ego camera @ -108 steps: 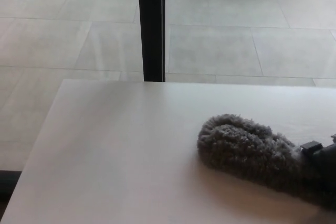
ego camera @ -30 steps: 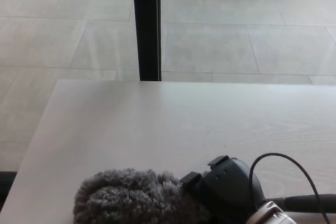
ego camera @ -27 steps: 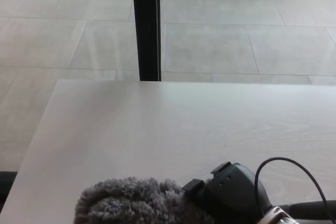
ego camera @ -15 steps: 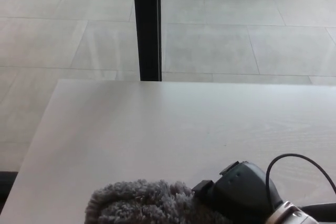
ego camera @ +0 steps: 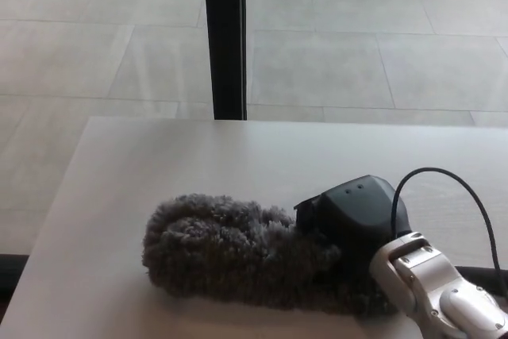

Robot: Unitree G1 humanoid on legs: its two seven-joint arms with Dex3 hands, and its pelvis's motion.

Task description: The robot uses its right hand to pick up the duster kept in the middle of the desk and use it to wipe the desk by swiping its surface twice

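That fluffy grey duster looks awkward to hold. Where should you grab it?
By its right end, coming from the right, as the right hand does now. The duster lies flat on the desk, its fluffy head pointing left; gripping there leaves the fluff free to wipe.

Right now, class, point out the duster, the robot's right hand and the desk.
duster (ego camera: 226,248), head view, middle of its grey fluffy head.
right hand (ego camera: 355,216), head view, black back of the hand.
desk (ego camera: 159,156), head view, bare far-left surface.

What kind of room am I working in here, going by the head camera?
Probably an office or lab-type indoor space: a plain pale desk stands on a floor of large grey tiles, with a black post behind it. The right hand holds a grey duster on the desk.
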